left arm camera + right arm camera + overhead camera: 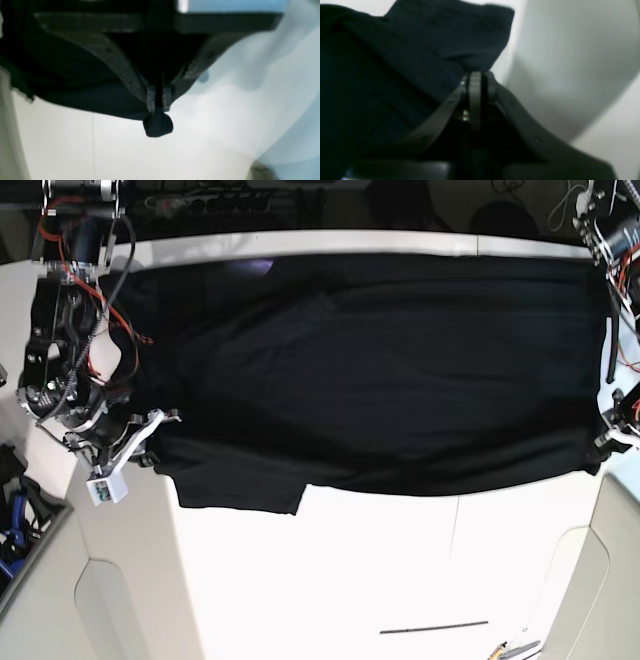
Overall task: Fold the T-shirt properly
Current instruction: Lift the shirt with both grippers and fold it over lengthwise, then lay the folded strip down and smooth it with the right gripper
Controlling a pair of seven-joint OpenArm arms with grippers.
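The black T-shirt (380,370) lies spread plain side up across the white table (350,580), with one sleeve hanging toward the front left. No print shows. My right gripper (152,432) is at the shirt's left edge. In the right wrist view the right gripper (476,76) is shut on a fold of the black cloth (425,37). My left gripper (603,452) is at the shirt's front right corner. In the left wrist view the left gripper (159,103) is shut on the shirt (75,75), and a small nub of cloth sticks out past the fingertips.
The table's front half (175,155) is bare white, with a thin dark line (435,627) near the front edge. Small tools (510,648) lie at the bottom right. Blue cables (10,520) sit off the table at the left. Wiring runs along the back.
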